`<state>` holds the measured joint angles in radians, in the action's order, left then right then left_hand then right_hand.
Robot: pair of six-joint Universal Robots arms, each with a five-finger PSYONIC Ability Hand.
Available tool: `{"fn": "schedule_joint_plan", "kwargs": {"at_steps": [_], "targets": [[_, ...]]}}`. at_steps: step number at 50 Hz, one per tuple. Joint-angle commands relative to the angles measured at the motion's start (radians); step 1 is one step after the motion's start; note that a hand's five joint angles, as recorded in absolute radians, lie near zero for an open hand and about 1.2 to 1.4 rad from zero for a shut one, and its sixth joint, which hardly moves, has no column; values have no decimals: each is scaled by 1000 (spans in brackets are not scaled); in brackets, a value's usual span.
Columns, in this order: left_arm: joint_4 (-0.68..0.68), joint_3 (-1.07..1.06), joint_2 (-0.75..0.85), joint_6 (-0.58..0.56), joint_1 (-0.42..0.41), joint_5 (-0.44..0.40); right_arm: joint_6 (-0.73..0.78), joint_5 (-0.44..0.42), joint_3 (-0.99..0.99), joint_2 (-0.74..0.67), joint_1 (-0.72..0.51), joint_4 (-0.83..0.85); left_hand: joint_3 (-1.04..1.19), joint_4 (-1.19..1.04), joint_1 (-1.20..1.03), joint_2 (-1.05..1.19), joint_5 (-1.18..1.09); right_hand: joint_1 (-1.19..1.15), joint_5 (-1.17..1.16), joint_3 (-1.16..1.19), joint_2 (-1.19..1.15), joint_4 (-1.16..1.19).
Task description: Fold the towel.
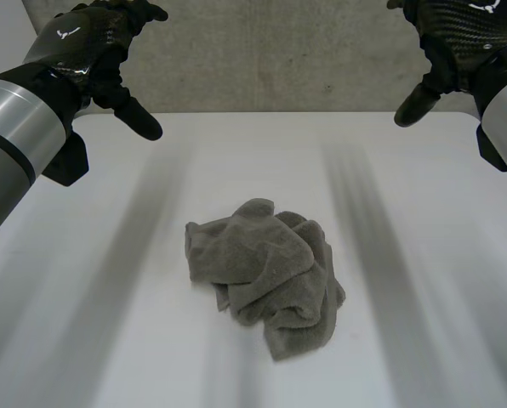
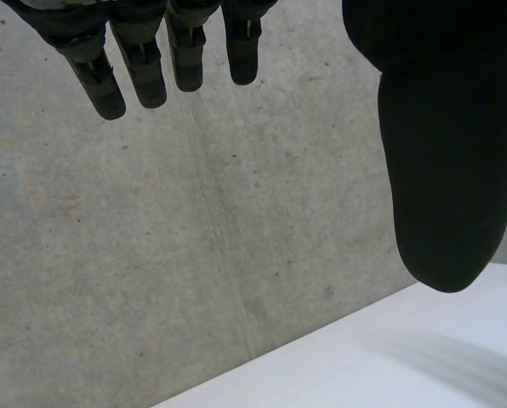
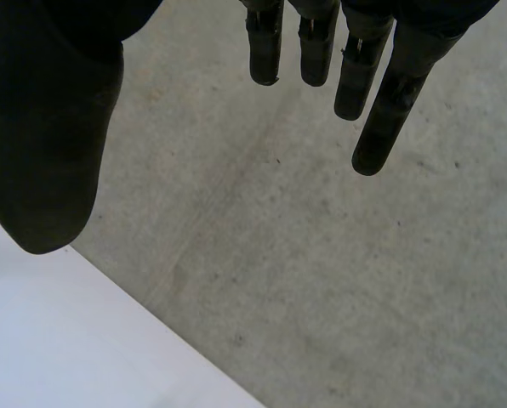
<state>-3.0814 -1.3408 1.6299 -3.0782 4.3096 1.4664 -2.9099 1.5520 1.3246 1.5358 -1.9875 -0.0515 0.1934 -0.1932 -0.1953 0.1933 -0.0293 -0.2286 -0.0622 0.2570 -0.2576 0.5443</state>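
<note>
Towel [image 1: 266, 272] in front of me is a grey-brown terry cloth, unfolded, bunched into one crumpled heap lying about mid-counter [image 1: 236, 153], roughly centred between my two sides. It's a lumpy, roughly flat pile, with creases and overlapping ridges running across it and no clean edge or corner laid out straight. One rounded lobe pokes out on the far side, and a flap trails off toward me at the near right.

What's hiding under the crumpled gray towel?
The towel lies bunched on the white table, so table is beneath it. Its folds cover that patch, so anything small tucked under there can't be seen.
</note>
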Motion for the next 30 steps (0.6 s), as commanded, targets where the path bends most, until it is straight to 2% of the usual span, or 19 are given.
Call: {"fn": "schedule_joint_plan", "kwargs": {"at_steps": [1,30], "targets": [[32,28,5,-2,-1,0,11,10,-65,-61,2,-108,11,-12,-9,11,-1,54,62,-82,83,-370],[41,49,1,-4,2,-6,74,-21,-87,-62,-11,-174,5,-6,-4,6,5,54,62,-82,83,-370]]}}
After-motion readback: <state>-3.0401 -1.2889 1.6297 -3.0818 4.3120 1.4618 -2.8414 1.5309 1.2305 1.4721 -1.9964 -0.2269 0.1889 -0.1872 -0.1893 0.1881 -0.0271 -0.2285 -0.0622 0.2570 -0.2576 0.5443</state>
